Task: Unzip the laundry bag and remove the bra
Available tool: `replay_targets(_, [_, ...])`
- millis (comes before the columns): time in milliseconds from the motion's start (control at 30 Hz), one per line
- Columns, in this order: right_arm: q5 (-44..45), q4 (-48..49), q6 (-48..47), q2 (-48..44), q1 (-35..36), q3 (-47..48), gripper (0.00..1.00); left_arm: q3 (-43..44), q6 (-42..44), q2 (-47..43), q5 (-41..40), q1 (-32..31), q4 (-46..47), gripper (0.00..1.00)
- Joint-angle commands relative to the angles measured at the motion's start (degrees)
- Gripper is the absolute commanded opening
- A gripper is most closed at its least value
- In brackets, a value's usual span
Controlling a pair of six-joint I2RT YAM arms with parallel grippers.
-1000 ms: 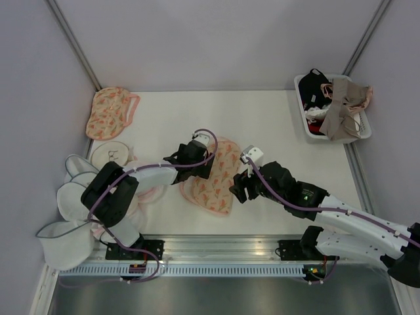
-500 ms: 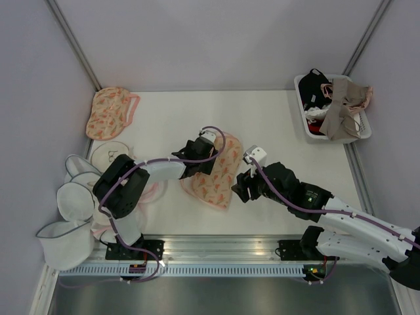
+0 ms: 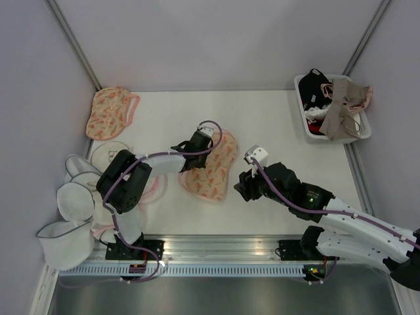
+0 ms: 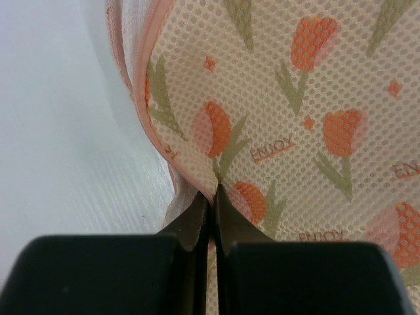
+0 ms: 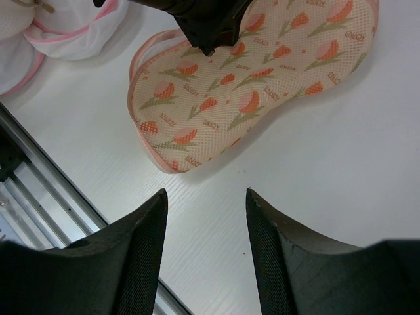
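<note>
1. Nearest the arm bases, white mesh bags point(image 3: 72, 203) were heaped at the left edge of the counter point(image 3: 262, 125); they were no part of the job.
2. The right fingers point(image 5: 161, 203) were held apart and empty, poised above bare counter near the lower lobe of the laundry bag point(image 3: 211, 172) without touching it.
3. The laundry bag was spread flat at mid-counter, between the two arms. No gap was seen along its edge, so the zip was judged unopened. The bra was not seen and was presumed to be inside.
4. The left fingers point(image 4: 205, 213) were pressed together on a pinch of the bag's rim fabric, just beside the pink zip trim point(image 4: 134, 59). Whether the zip pull itself was caught could not be told.
5. The step in hand was judged to be dragging the bag to the left. For this to be done well, the pinch would need to be kept firm and low so that the mesh was not dragged across the counter. The pull alone should afterwards be taken by the right fingers and drawn along the curve of the trim, away from the pinch, with the zip kept taut.
6. Farthest off, a second floral pouch point(image 3: 110, 113) was left in the far-left corner and a basket point(image 3: 308, 134) of garments at the far right, both well apart from the work.
</note>
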Motion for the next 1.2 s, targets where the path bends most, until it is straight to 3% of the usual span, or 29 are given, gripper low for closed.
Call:
replay_targets(0, [1.8,-0.6,0.8,-1.0,0.1,0.8,0.56,0.7,-2.3,2.7,0.7,1.7,-6.7,0.02])
replay_targets(167, [2.4,-1.0,1.0,-1.6,0.1,0.8,0.55,0.7,-7.3,2.5,0.4,5.9,-9.4,0.02])
replay_targets(267, [3.1,-1.3,1.1,-2.0,0.1,1.0,0.55,0.4,-13.3,1.3,0.8,11.7,-12.3,0.02])
replay_targets(433, [3.6,-2.4,1.3,-2.8,0.0,1.6,0.55,-1.8,-23.7,-0.7,9.5,27.1,-14.3,0.02])
replay_targets(600, [3.9,-2.8,1.5,-4.2,0.1,1.9,0.55,-6.9,-32.7,-5.5,12.5,40.5,-13.7,0.02])
replay_targets(900, [4.6,-3.2,2.0,-5.7,0.1,1.8,0.56,-22.5,-43.8,-28.2,5.6,53.4,-16.5,0.02])
replay_targets(1067, [4.1,-2.4,2.7,-5.9,0.1,1.3,0.57,-26.7,-42.2,-42.3,6.5,55.6,-17.7,0.02])
replay_targets(1133, [3.9,-2.6,3.0,-5.8,0.1,1.1,0.61,-26.5,-39.0,-44.8,9.2,55.6,-17.8,0.1])
replay_targets(1167, [3.9,-2.5,3.2,-5.9,0.1,1.0,0.63,-26.6,-38.4,-46.9,11.7,55.6,-17.7,0.21])
